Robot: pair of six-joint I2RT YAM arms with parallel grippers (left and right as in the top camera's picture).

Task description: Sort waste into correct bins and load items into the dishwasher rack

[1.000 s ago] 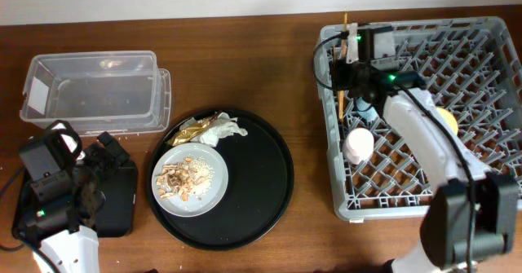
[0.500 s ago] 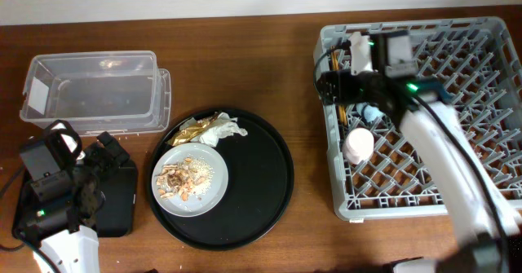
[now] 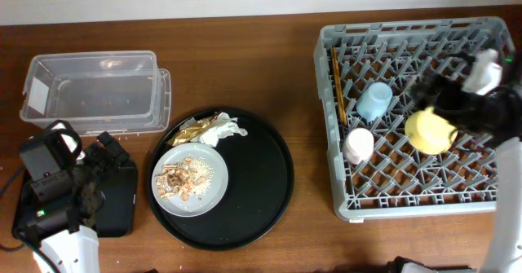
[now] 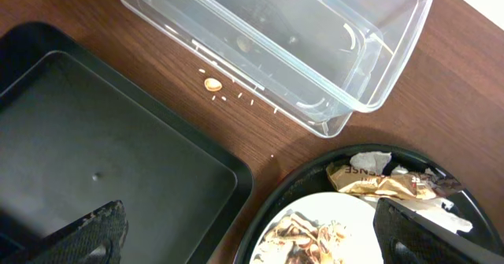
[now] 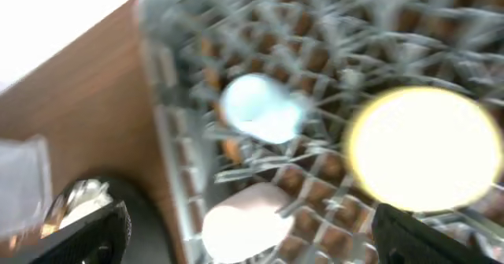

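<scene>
the left gripper (image 4: 248,226) hangs over the near left of the table (image 3: 269,61). its two fingers (image 4: 98,232) are spread wide with nothing between them. right under it sits the shallow black tray (image 4: 118,138).

just beside that is the big round black tray (image 3: 261,183). on it rests the pale grey plate (image 3: 214,193), with a heap of brown food scraps (image 3: 181,181) on it. a bit farther back on the round tray lie the crumpled white and gold wrappers (image 3: 214,129), touching the plate's far rim. one small beige crumb (image 4: 211,83) lies on the table by the near wall of the clear tub (image 3: 94,94). the tub lies long ways from left to right.

on the right is the grey dishwasher rack (image 3: 457,175). nearest in it is the pink cup (image 3: 357,145), by the left wall. the yellow bowl (image 3: 430,130) sits near the middle and looks turned bottom up. farther back the blue cup (image 3: 375,100) leans among the pegs, and i cannot tell which way its mouth points. the wooden chopsticks (image 3: 335,81) lie along the left wall, pointing from near to far.

the right gripper (image 5: 252,228) hangs over the rack. its fingers (image 5: 87,236) are spread apart, gripping nothing.
</scene>
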